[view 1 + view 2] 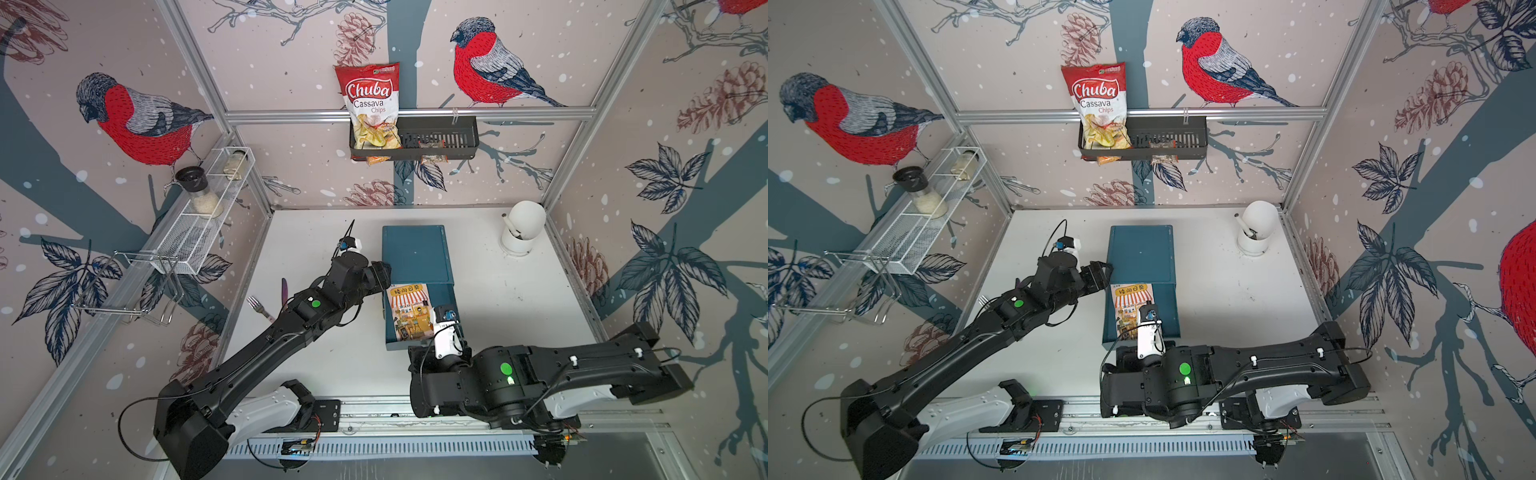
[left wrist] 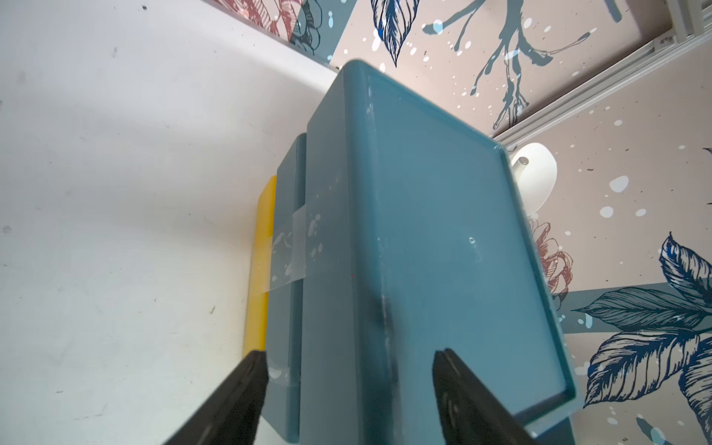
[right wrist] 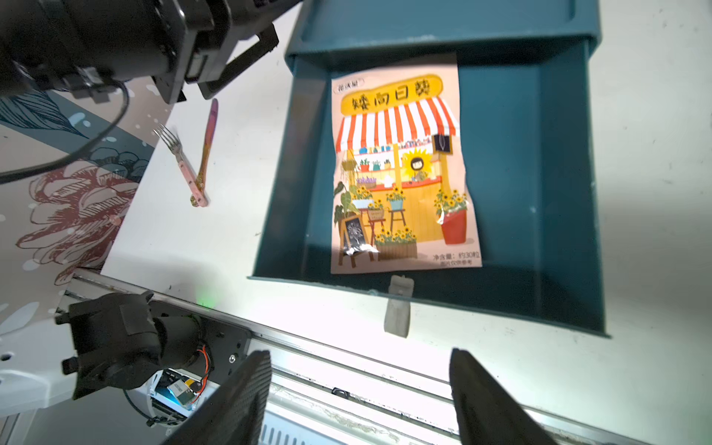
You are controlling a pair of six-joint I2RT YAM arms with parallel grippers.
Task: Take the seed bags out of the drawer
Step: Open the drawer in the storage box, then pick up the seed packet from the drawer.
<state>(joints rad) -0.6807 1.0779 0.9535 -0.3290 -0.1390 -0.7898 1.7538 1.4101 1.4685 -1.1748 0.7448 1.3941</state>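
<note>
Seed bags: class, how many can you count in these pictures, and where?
1. The seed bag lies flat in the open drawer; more could be hidden beneath it or farther inside.

white table (image 1: 498, 299), notes from my feed. teal drawer box (image 1: 415, 253) stands mid-surface, its drawer (image 1: 444, 293) open toward the near edge. fork (image 1: 258, 306) and knife (image 1: 284, 291) lie near the left edge, handle ends meeting. white holder (image 1: 519, 230) in far right corner.

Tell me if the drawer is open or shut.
Open: the drawer stands pulled out of its blue cabinet, an orange-yellow seed bag lying inside.
</note>
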